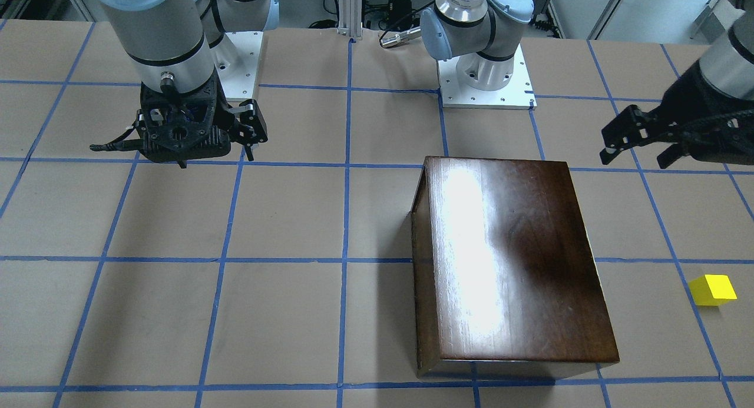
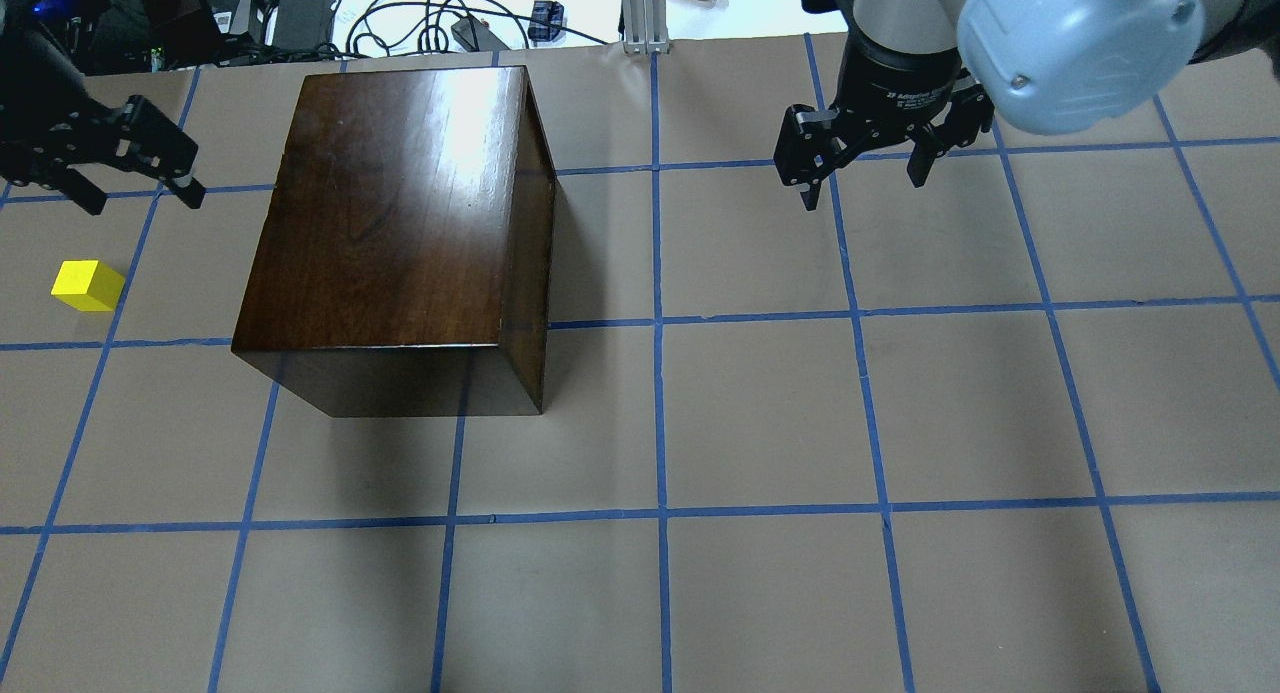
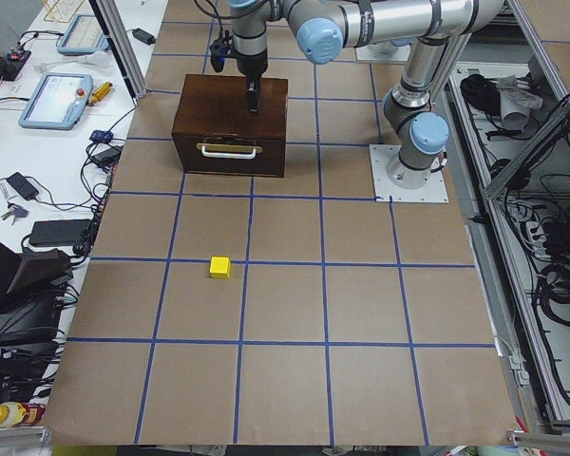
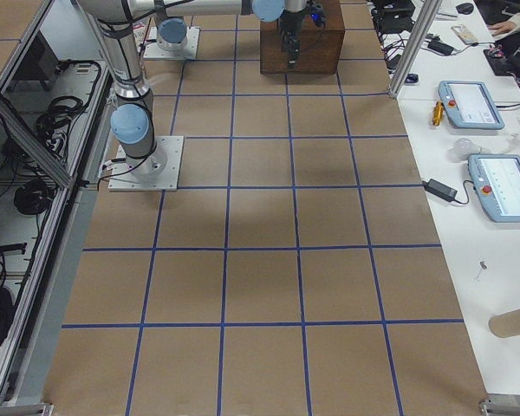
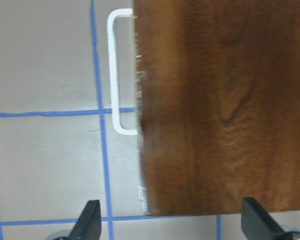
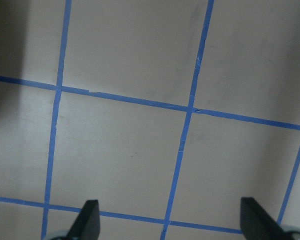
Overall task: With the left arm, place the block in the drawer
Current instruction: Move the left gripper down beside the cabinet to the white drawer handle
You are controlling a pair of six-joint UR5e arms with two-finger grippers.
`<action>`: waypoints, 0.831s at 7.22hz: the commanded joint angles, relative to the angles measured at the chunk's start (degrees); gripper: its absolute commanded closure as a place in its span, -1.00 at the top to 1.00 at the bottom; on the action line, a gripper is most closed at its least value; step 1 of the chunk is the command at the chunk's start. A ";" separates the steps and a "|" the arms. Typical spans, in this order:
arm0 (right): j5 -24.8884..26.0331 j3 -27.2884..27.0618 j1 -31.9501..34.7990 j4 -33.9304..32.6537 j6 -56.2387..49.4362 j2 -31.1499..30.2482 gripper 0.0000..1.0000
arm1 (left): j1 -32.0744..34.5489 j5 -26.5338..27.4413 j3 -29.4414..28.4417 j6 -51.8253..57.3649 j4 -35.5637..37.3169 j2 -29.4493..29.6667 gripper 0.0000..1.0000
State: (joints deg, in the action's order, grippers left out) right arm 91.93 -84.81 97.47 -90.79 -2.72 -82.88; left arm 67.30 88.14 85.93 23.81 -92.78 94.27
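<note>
Yellow block [image 2: 88,285] well apart from box [image 2: 400,203] — left hand [image 2: 145,199] wide open, empty.

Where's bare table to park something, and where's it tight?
Free: the right half of the table beside the wooden box, under the open right gripper, and the rows between box and robot. Tight: the left strip between box and block, where the left gripper hovers open.

Dark wood box [image 4: 319,54] at far table [image 4: 260,260] end; R gripper [image 4: 289,50] in front; 2 pendants [image 4: 472,102] on side bench [image 4: 442,234].
</note>
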 commanded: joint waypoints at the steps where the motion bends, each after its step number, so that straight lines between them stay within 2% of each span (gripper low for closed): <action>1: 0.00 0.00 0.00 0.00 -0.01 0.00 1.00 | -7.25 0.19 0.20 6.40 2.68 5.29 1.00; 2: -0.09 0.00 0.00 0.00 -0.01 0.00 1.00 | -7.79 0.11 -0.15 11.04 4.61 7.75 1.00; 4: 0.00 0.00 0.00 0.00 0.08 0.00 1.00 | -7.89 -1.03 0.03 12.31 5.07 10.58 1.00; 6: 0.00 0.00 0.00 0.00 0.08 0.00 1.00 | -7.89 -9.16 0.20 17.66 5.07 13.21 1.00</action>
State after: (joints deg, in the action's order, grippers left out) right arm 91.93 -84.81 97.47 -90.79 -2.65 -82.88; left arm 59.45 83.67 86.07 38.81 -87.75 105.77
